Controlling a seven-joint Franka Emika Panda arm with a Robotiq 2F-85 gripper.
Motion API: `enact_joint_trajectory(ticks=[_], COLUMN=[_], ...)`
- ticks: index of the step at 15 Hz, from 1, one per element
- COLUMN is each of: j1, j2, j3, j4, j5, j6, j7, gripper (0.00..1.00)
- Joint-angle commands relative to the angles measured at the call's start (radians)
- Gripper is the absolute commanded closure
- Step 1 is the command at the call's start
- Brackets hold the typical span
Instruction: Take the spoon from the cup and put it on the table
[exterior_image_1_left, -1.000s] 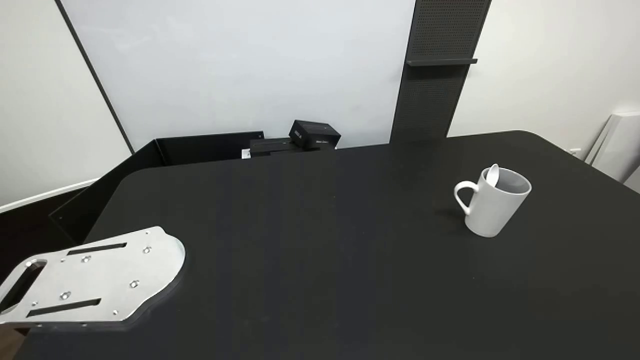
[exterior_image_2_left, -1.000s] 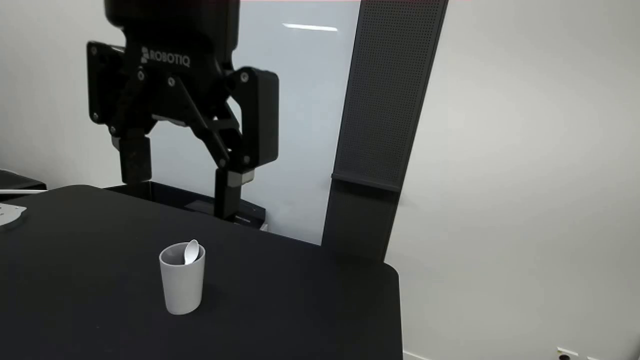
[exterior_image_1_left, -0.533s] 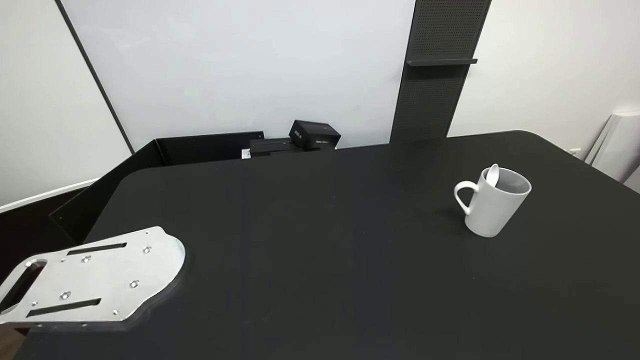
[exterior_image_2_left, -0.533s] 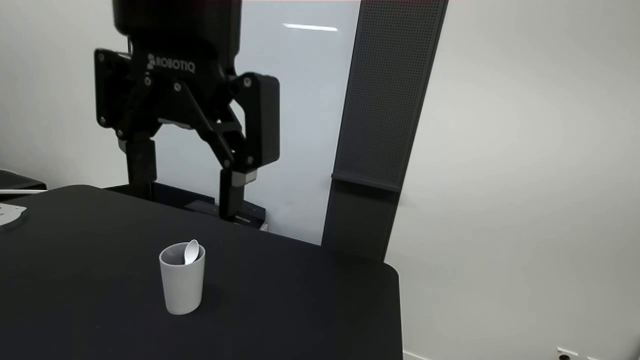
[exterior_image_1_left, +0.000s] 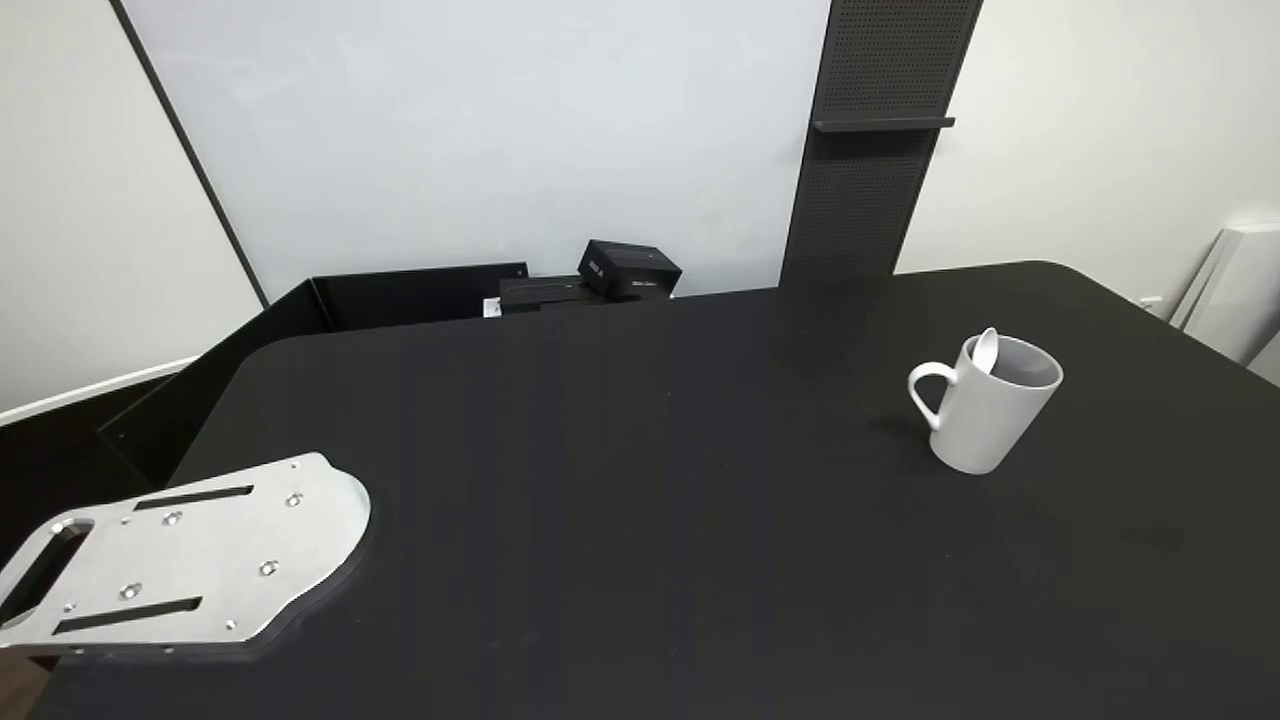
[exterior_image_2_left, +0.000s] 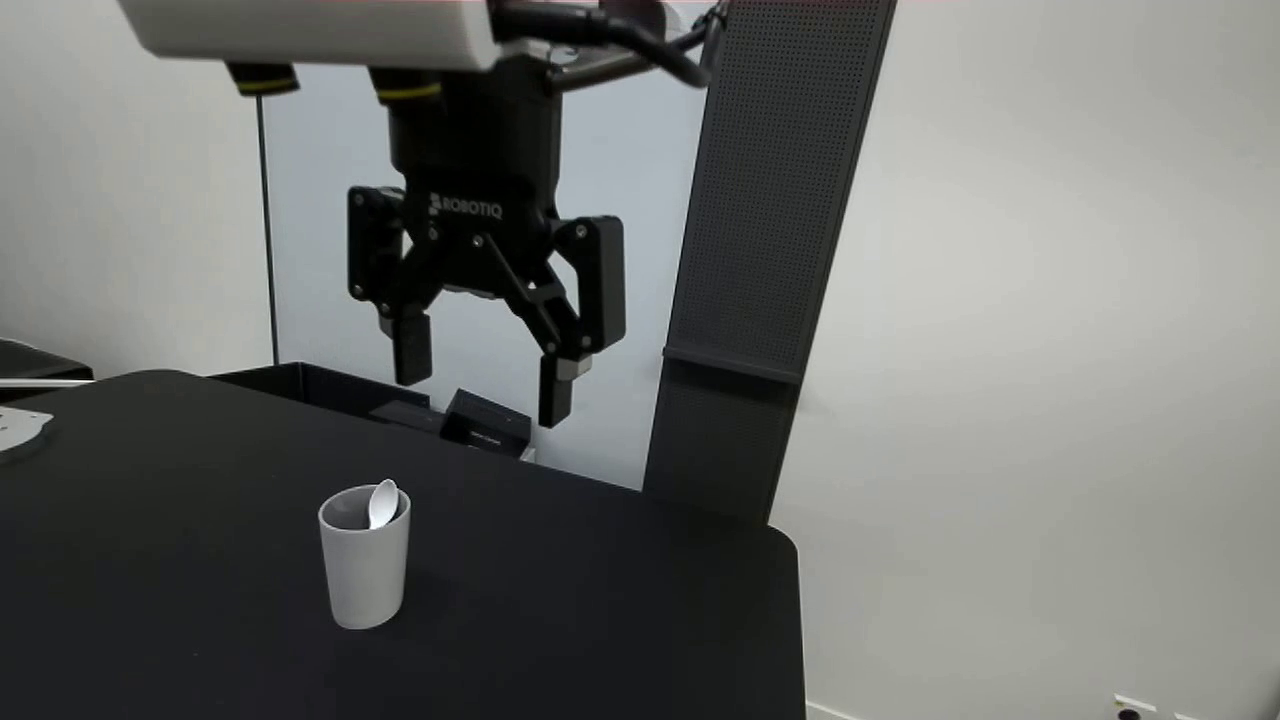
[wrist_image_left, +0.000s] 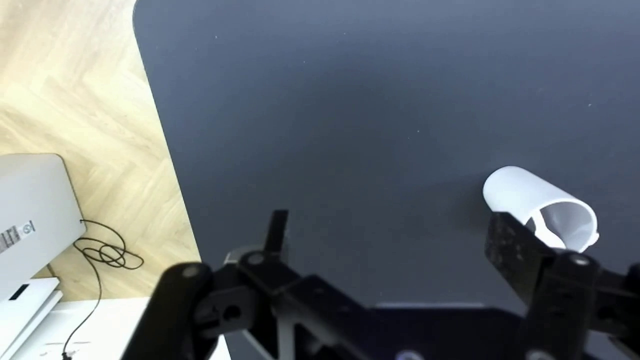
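The white cup (exterior_image_1_left: 985, 425) stands upright on the black table (exterior_image_1_left: 600, 500) in both exterior views (exterior_image_2_left: 366, 580). The white spoon (exterior_image_1_left: 986, 351) leans inside the cup, its bowl end up at the rim, also in an exterior view (exterior_image_2_left: 383, 503). The lower part of the spoon is hidden in the cup. My gripper (exterior_image_2_left: 484, 392) is open and empty, in the air above and apart from the cup. In the wrist view, the open gripper (wrist_image_left: 390, 227) has the cup (wrist_image_left: 517, 192) and spoon (wrist_image_left: 546, 232) by its right finger, which partly covers the cup.
A white metal plate (exterior_image_1_left: 230, 550) with holes lies at the table's left edge. Black boxes (exterior_image_1_left: 628, 270) and a black tray (exterior_image_1_left: 420, 295) are behind the far edge. In the wrist view, the table edge runs down the left, with floor (wrist_image_left: 100, 115) beyond.
My gripper has moved to the right and looks smaller in the exterior view, and a white arm link has come into view at the top. It stays open. Cup and spoon have not moved.
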Motion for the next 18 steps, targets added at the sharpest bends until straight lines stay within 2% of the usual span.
enact_joint_trajectory(ticks=[1,7,12,18], j1=[-0.002,0.0,0.001,0.046], j2=[0.099,0.223,0.375,0.521], j3=[0.025,0.044,0.086,0.078], j4=[0.073,0.137,0.236,0.372], j5=[0.006,0.112,0.068,0.006], j6=[0.034,0.156,0.183,0.133], j7=[0.083,0.249,0.562,0.92], gripper=[0.0,0.0,0.0,0.0])
